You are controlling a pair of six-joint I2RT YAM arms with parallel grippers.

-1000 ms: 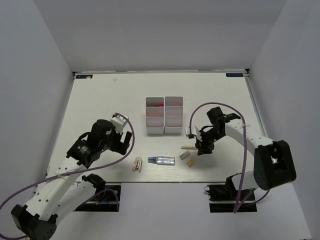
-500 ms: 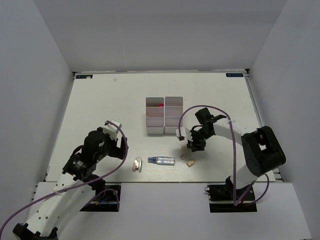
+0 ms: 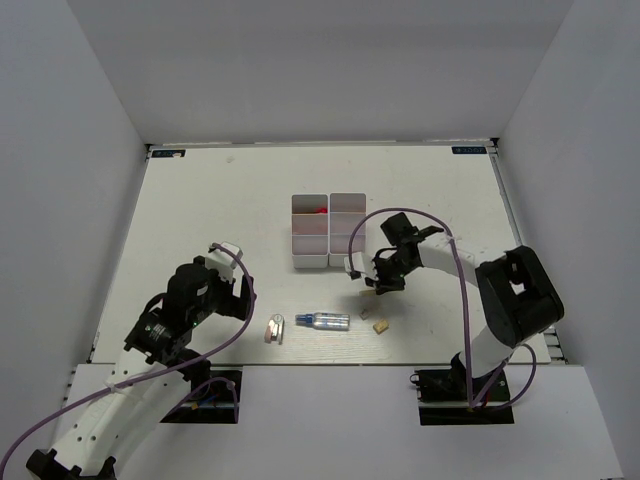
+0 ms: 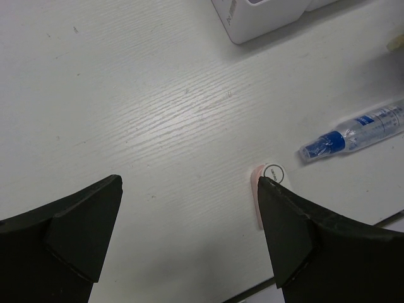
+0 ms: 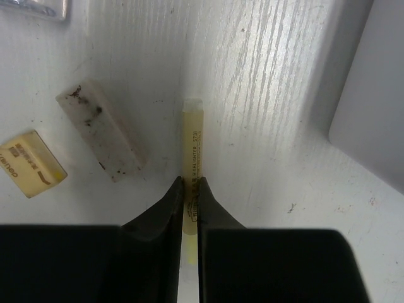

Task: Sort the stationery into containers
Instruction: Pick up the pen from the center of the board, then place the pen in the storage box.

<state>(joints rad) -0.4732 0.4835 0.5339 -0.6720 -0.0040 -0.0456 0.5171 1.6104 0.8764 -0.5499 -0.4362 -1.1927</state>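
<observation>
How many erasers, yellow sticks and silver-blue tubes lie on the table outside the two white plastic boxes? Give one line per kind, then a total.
Erasers: 2 (dirty white rectangular eraser, yellow rectangular eraser)
Yellow sticks: 1 (thin yellow plastic stick)
Tubes: 1 (silver-blue spray tube)
Total: 4

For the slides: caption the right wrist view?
Right fingers shut on a yellow stick; white eraser and yellow eraser beside it.

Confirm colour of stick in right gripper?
Pale yellow stick; right wrist view shows it best.
</observation>
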